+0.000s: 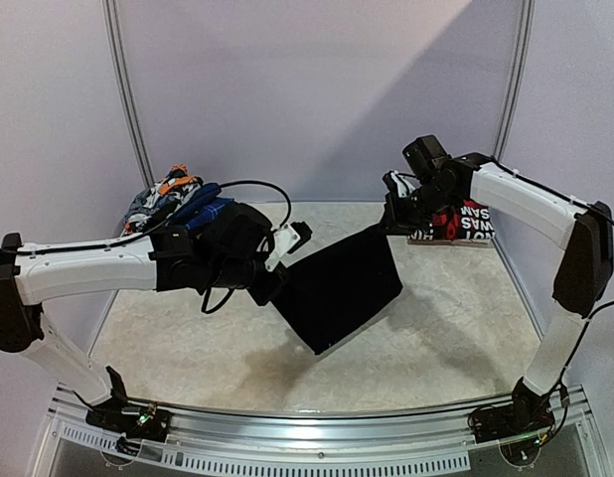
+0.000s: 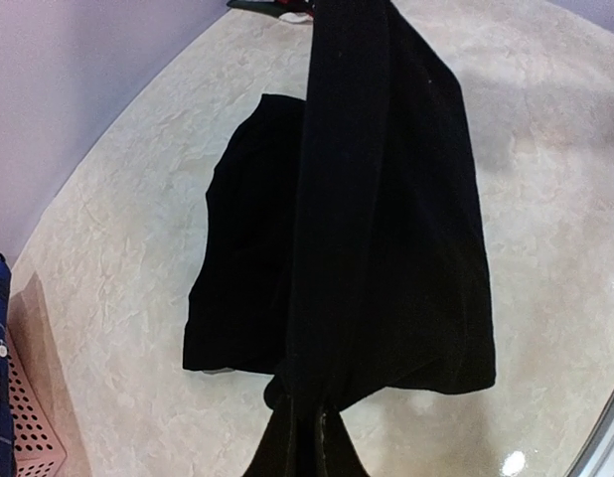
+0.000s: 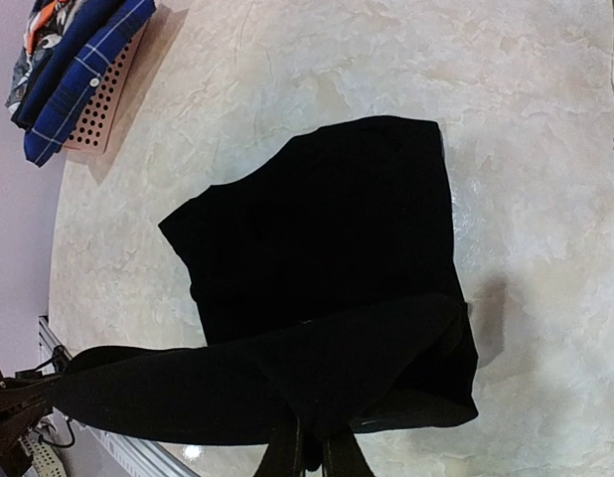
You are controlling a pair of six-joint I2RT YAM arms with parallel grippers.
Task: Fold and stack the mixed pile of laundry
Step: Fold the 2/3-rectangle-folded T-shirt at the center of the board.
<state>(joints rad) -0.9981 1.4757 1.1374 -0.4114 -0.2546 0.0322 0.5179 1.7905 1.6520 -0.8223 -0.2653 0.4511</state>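
While left gripper and right gripper clamp black trousers, basket far left (plaid shirt atop)

the big soft cloth garment i've got is solid black, no print anywhere. the stone-look tabletop is cream with beige marble veining. the cotton plaid shirt is deep blue with thin white lines. the bunched patterned pieces mix orange, grey and white. the perforated plastic basket is pale pinkish, dotted with dark holes. the folded printed cloth is red, white and black with lettering. the walls are pale lilac.
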